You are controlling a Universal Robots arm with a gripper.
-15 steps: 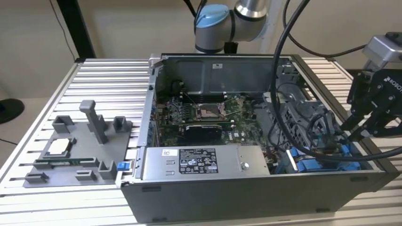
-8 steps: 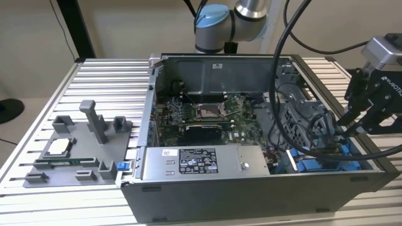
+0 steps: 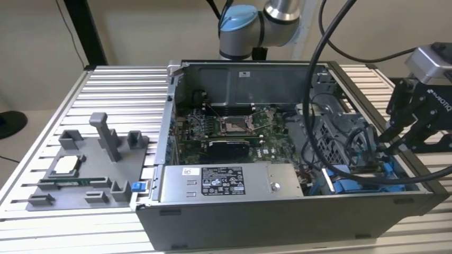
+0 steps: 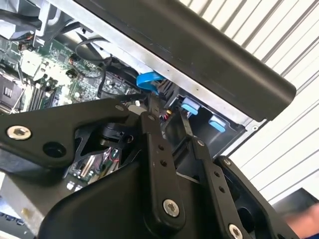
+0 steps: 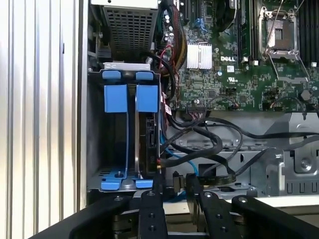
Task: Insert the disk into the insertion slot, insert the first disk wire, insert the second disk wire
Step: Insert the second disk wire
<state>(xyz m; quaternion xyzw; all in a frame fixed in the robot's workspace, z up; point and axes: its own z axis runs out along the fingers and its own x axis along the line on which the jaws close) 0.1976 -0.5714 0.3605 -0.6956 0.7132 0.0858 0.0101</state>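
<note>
The disk (image 5: 148,144) stands on edge in the insertion slot (image 5: 115,99), in a blue carrier, beside a second blue carrier with a dark space under it. A thin blue wire (image 5: 177,155) runs from beside the disk toward my gripper (image 5: 173,191), which hovers just off the bay's end. In the second wrist view the blue wire (image 4: 148,80) loops down to the gripper (image 4: 169,117) tip. A red and black wire bundle (image 5: 164,107) runs along the disk's side. In the exterior view the gripper (image 3: 387,144) hangs over the blue bay (image 3: 360,182) at the case's right.
The open computer case lies on a slatted table (image 3: 113,90). Inside are the motherboard (image 5: 239,59), a grey power-supply box (image 3: 222,181) and thick black cables (image 3: 318,106). The case's dark side wall (image 4: 199,55) runs close by the gripper. A grey fixture (image 3: 92,169) sits at the exterior view's left.
</note>
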